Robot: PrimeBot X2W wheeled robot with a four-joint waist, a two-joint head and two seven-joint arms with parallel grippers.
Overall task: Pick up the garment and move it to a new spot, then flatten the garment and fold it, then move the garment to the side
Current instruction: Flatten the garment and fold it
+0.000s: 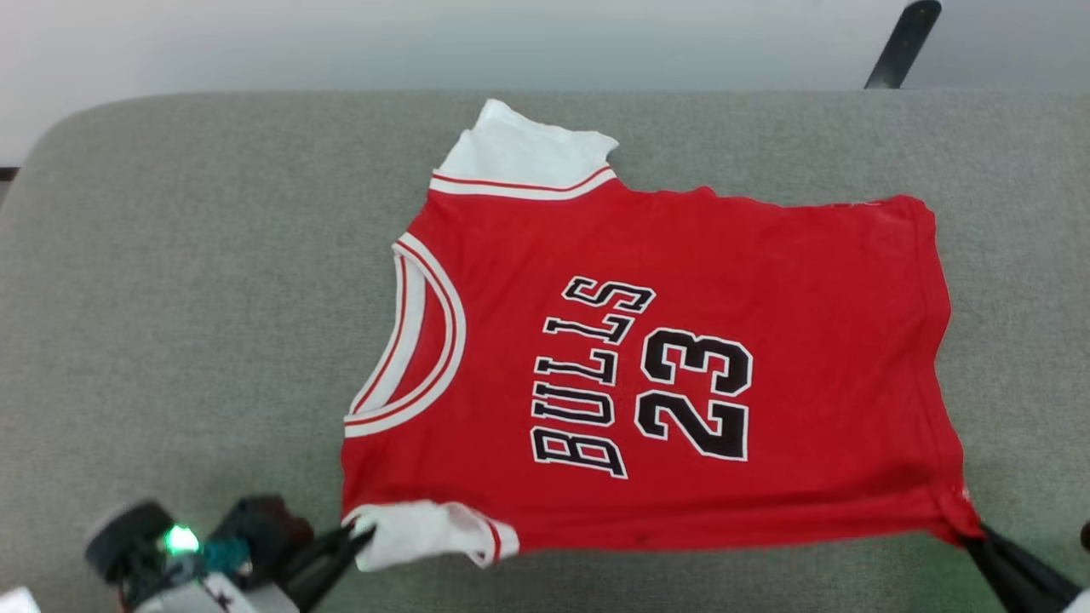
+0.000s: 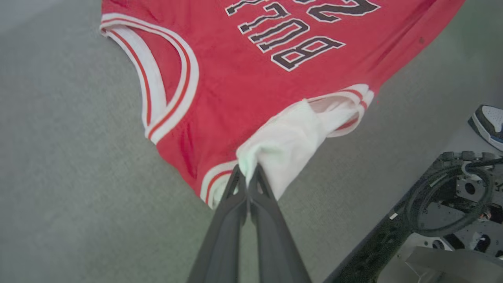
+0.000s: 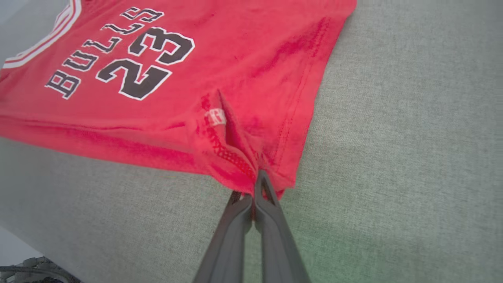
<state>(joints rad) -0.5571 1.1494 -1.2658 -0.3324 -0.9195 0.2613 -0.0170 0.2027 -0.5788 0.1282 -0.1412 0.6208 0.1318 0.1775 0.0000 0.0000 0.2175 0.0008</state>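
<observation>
The garment (image 1: 766,272) lies spread across the middle of the grey desk (image 1: 170,298), collar (image 1: 409,332) toward its left edge. Left claw (image 2: 247,175) pinches the near white sleeve (image 2: 287,137); right claw (image 3: 257,182) pinches the near red hem corner (image 3: 251,157)

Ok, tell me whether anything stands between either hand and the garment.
Nothing visible does. The left hand is shut on the white sleeve of the garment, and the right hand is shut on its red hem corner, with cloth pinched directly between the fingers.
</observation>
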